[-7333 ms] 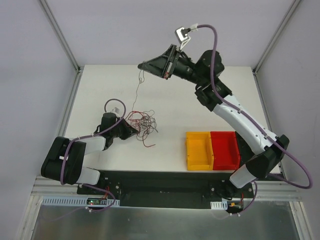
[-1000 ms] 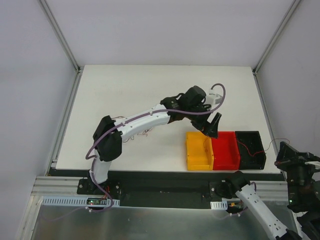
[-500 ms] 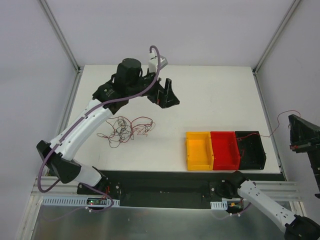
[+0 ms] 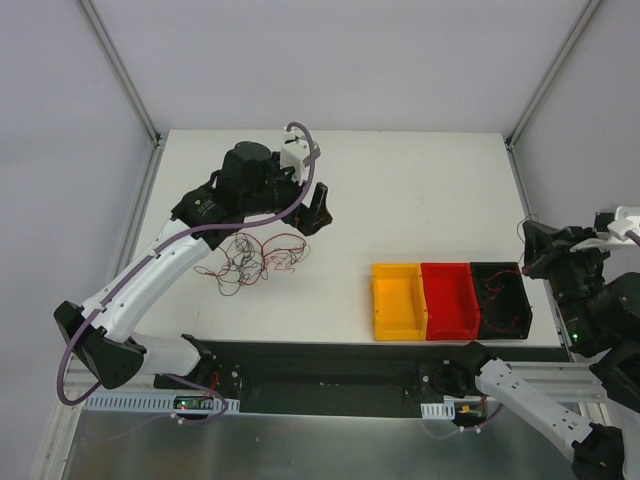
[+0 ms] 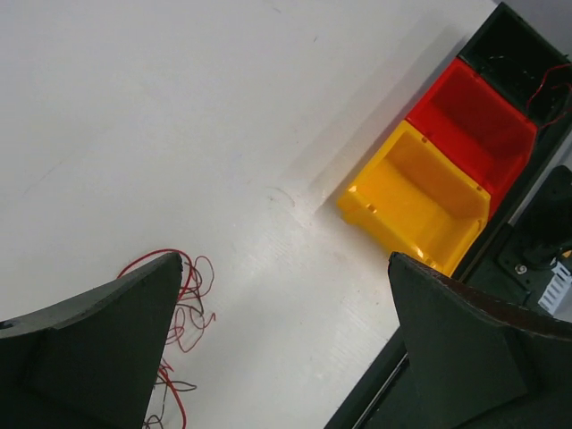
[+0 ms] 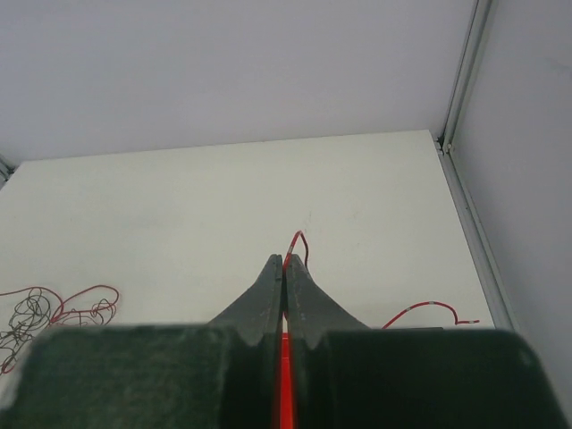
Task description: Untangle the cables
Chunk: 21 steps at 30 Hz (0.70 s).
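Two claws, two diff jobs. The left claw point(image 4: 318, 214) is spread wide w/ nothing in it, hanging above the surface point(image 4: 420, 190). The cables point(image 4: 255, 258) lie in a loose red-and-dark scribble just off to its left and a bit nearer the arm bases. On its own cam the outer red loops poke out right beside its left finger point(image 5: 107, 349), not between the two.

The right claw point(image 6: 284, 266) is clenched on one red strand point(image 6: 298, 241), whose tip curls out just past the fingertips. The black bin point(image 4: 500, 300) sits near it, on the side toward the tangle. A red wire lies in that bin; prob the same strand, but it's too thin to trace.

Step in hand, as I read it: the right claw puts its red strand into the black bin, while the left claw waits open. To do it well:
- For the next wire, shift the left claw left so one outlying loop sits between the fingers, not the dense middle.
- Come down low enough to catch hair-thin wire, then close fully.
- Lift slow and straight; if the whole clump rises w/ it, stop and re-pick a freer end.
- Keep the right claw clamped and out of the way.
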Tool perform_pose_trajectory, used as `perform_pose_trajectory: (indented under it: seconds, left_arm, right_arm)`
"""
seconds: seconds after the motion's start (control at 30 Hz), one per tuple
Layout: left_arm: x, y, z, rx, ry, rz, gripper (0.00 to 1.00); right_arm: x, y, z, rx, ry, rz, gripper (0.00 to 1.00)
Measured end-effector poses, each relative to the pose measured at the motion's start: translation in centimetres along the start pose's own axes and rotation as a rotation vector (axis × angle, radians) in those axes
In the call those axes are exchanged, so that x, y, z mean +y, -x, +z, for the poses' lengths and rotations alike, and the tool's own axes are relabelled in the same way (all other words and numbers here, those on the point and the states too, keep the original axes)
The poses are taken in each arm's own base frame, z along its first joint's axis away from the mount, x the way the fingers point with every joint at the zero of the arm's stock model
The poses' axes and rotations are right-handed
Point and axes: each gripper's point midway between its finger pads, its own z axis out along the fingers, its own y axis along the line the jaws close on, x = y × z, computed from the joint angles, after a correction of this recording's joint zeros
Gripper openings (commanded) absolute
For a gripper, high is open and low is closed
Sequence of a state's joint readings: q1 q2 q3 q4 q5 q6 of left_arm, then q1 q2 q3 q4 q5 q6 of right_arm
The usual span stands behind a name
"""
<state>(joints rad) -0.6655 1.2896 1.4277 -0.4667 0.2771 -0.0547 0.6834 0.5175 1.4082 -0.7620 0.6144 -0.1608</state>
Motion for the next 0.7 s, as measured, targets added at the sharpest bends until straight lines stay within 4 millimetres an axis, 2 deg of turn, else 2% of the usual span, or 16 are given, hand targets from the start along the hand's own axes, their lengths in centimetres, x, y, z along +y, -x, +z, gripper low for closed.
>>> perform_pose_trajectory:
  seconds: [0.1,0.23,0.37,0.53,0.63,0.7]
  left_arm:
    - [0.7,-1.1,0.4,0.025,0.025,0.007,0.99]
    - [1.1,-1.9,0.6,0.044,0.040,0.017,0.99]
    - [1.6,-1.9,0.6,0.041,0.062,0.037,0.99]
    - [1.9,-1.6,0.2,0.027,0.084,0.051,0.99]
    - [2.2,-1.7,0.3,0.028,0.098,0.058,0.99]
    - [2.4,-1.8,0.3,0.030,0.106,0.061,0.99]
  right_arm:
    - [0.5,-0.5,0.8,0.030,-0.003,-0.019,0.01]
    - [0.6,1.1,0.7,0.008,0.001,-0.003,0.01]
    - [0.4,2.6,0.1,-0.028,0.005,0.018,0.01]
    - [0.6,2.8,0.4,-0.034,0.006,0.015,0.01]
    - [1.2,1.4,1.4,-0.005,0.003,-0.001,0.01]
    - [1.7,-0.9,2.4,0.046,-0.001,-0.021,0.01]
